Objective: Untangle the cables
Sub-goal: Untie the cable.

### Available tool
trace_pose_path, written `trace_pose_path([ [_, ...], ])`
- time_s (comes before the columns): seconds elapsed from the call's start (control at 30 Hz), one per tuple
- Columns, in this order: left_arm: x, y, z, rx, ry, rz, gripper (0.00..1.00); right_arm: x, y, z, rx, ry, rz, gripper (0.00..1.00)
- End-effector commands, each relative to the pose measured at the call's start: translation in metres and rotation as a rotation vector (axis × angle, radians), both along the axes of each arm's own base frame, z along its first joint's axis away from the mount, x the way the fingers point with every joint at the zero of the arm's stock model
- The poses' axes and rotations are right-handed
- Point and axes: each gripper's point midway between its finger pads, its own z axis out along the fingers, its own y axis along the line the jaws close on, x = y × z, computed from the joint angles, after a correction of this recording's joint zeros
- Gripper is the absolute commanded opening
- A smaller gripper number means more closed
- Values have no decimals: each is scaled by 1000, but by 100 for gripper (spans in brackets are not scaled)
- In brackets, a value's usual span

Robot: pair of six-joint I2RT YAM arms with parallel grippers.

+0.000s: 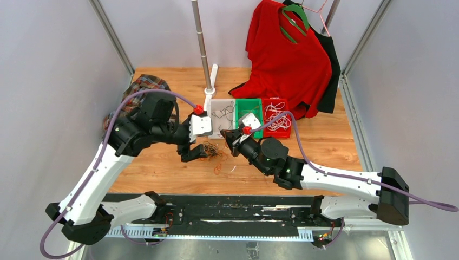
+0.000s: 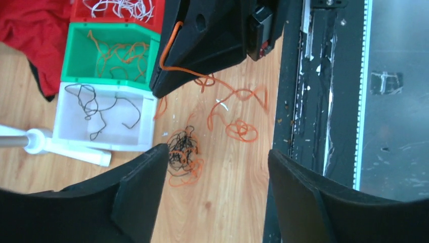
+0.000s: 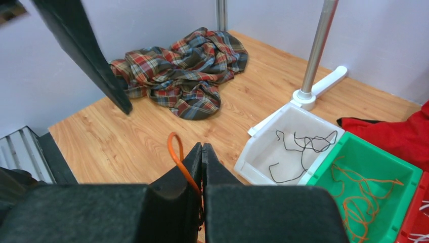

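Near the worktop's (image 1: 325, 151) front edge, loose loops of orange cable (image 2: 241, 129) lie on the bare wood. Just beyond them the right gripper (image 3: 202, 147) has its jaws pressed together on one orange cable (image 3: 175, 149), which arches up beside the fingers and trails down toward the loops on the wood.

Facing it from the left, the left gripper (image 2: 216, 155) hangs with its fingers (image 2: 146, 172) spread apart and nothing between them. It is poised above a tangle of black and orange cables (image 2: 183, 152) that sits on the wood near the middle of the worktop.

Behind the tangle three bins stand side by side, touching. The white bin (image 2: 101, 137) holds black cables (image 2: 93, 106), the green bin (image 2: 109, 30) holds orange cables (image 2: 121, 55), and the red bin (image 2: 101, 19) holds white cables (image 2: 121, 7).

At the far edge a metal pole (image 1: 201, 43) rises from a white base just behind the white bin. A crumpled plaid cloth (image 3: 187, 71) fills the far left corner. At the far right a red garment (image 1: 287, 59) hangs on a green hanger (image 1: 295, 16), its hem draped onto the wood behind the bins.
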Motion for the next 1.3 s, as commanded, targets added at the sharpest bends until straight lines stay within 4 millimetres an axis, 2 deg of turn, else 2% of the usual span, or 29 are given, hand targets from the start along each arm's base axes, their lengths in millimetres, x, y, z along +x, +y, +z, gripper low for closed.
trace_pose_path([
  [0.0, 7, -17, 0, -97, 29, 37, 86, -3, 3, 21, 47, 7, 32, 1],
  [0.17, 16, -26, 7, -185, 1, 69, 91, -2, 6, 25, 37, 26, 30, 1],
  [0.37, -8, -37, -10, -204, 145, -11, 91, 7, 4, 37, 57, 56, -31, 1],
  [0.53, 1, -41, -17, -236, 151, 63, 89, 12, 7, 44, 73, 61, -58, 1],
  [0.67, 25, -40, -13, -294, 113, 204, 76, 14, 9, 43, 68, 62, -63, 1],
  [0.77, 33, -38, -4, -334, 99, 274, 65, 17, 4, 40, 59, 59, -93, 1],
  [0.87, 40, -31, -3, -322, 64, 323, 49, 21, -4, 36, 57, 53, -131, 1],
  [0.97, 48, -25, -3, -298, 26, 354, 24, 21, -6, 33, 54, 51, -133, 1],
  [1.0, 47, -25, -3, -294, 23, 350, 14, 20, -6, 32, 52, 51, -130, 1],
  [1.1, 39, -28, 0, -279, 34, 291, 1, 21, -7, 28, 45, 54, -136, 1],
  [1.27, 0, -29, 4, -180, 89, 56, 1, 23, -14, 23, 38, 41, -159, 5],
])
